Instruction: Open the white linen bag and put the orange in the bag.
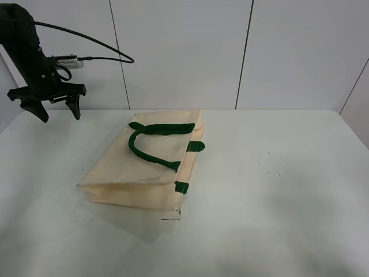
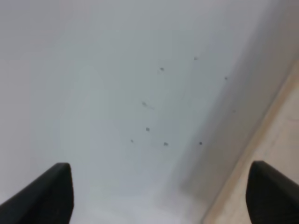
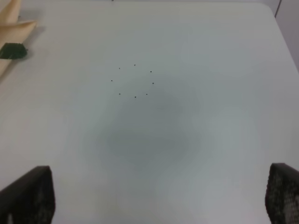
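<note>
Item: my left pincer [image 1: 53, 109], black, two-fingered, stood in the upper left of the high frame, above the far left corner of the bench. Its jaws were spread wide and held nothing. In its own wrist view the two dark fingertips [image 2: 44, 193] showed at the lower corners, with bare bench between them.

Item: my right pincer [image 3: 159, 196], seen only in its own wrist view, not in the high frame. Its two black tips sat at the lower corners, far apart, gripping nothing.

Item: cream off-white rectangular fabric bag [image 1: 144, 170], lying flat on the bench, left of centre in the high frame, well apart from my left pincer. A dark green strap handle [image 1: 155, 144] lay looped across its upper face; short green strap ends showed at its right edge. A corner of the same bag [image 3: 11, 35] appeared at the upper left of the right wrist view, and a cream edge at the lower right of the left wrist view.

Item: white matte bench [image 1: 277, 190], with small dark specks [image 3: 135, 81].

Item: orange fruit, in none of the three views.
</note>
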